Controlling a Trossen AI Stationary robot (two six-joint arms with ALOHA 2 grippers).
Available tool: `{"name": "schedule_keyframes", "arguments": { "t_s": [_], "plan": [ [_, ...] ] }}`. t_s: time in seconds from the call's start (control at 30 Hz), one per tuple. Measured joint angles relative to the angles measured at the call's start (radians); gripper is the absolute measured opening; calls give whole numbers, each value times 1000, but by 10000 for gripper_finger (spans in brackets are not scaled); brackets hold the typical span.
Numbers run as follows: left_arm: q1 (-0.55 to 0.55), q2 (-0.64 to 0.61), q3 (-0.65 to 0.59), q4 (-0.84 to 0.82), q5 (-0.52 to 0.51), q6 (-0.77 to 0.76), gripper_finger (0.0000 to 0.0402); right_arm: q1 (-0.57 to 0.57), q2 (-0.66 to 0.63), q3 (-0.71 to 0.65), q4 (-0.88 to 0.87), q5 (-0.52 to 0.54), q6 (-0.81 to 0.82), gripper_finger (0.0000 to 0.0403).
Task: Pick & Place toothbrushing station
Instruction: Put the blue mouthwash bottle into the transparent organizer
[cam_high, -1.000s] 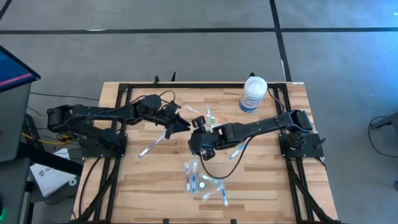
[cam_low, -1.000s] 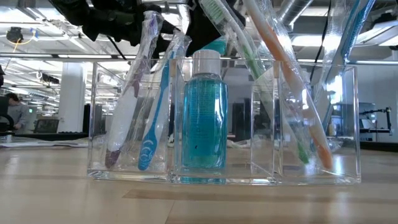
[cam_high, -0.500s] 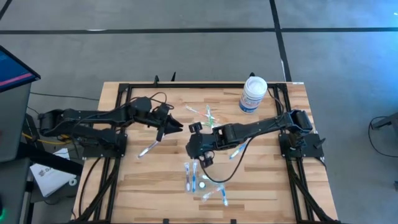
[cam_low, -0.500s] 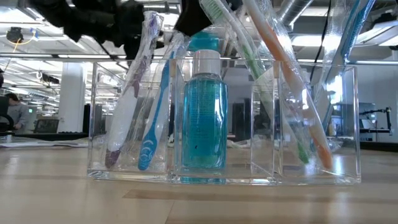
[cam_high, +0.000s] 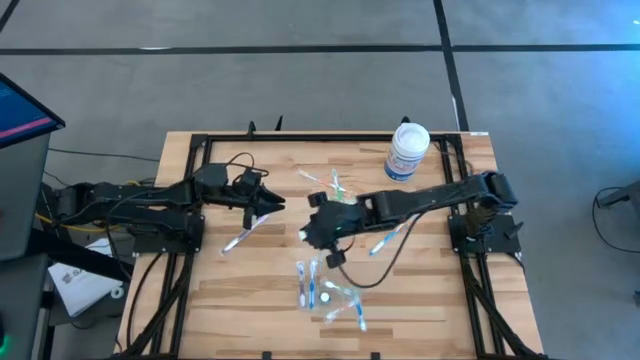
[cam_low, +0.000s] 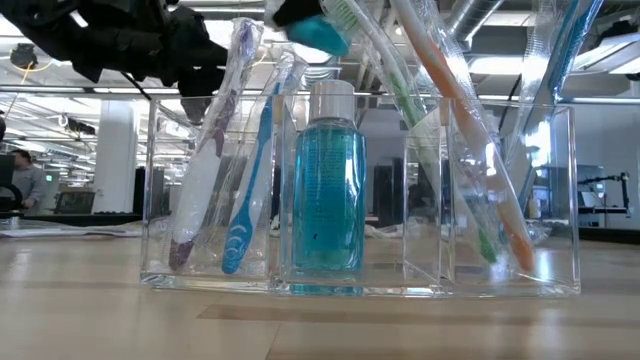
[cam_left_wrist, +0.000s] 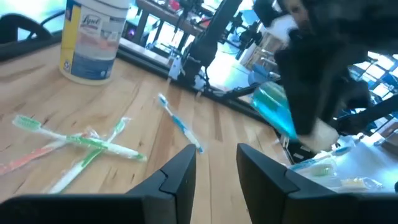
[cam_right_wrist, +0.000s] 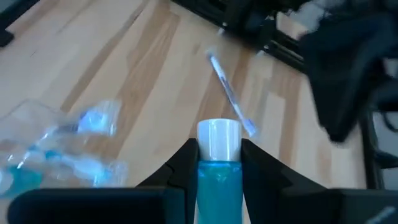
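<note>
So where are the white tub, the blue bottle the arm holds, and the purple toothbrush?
White tub (cam_high: 408, 151), high view, its lid.
Blue bottle (cam_right_wrist: 218, 139), right wrist view, its white cap.
Purple toothbrush (cam_right_wrist: 231, 102), right wrist view, mid-handle.

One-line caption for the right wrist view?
Right gripper shut on a teal bottle above the wooden table.

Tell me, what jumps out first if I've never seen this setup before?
Probably the right gripper near the table's middle, clamped on a small teal bottle with a white cap. Up close in the low view stands a clear organizer holding toothbrushes and another teal bottle, near the table's front edge. The left gripper, fingers apart with nothing between them, waits left of centre, and a big white tub stands at the far edge.
</note>
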Motion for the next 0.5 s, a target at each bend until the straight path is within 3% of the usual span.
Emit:
{"name": "schedule_keyframes", "arguments": {
  "t_s": [0.13,0.27,0.5],
  "plan": [
    [0,0,-20,39,-5,-2,111,3,-137,-203,207,-3,26,82],
    [0,-1,-36,108,-25,-2,111,7,-272,-440,548,-39,26,82],
    [0,0,-42,136,-32,-1,111,-24,-361,-786,1117,-130,113,82]
  ]
}}
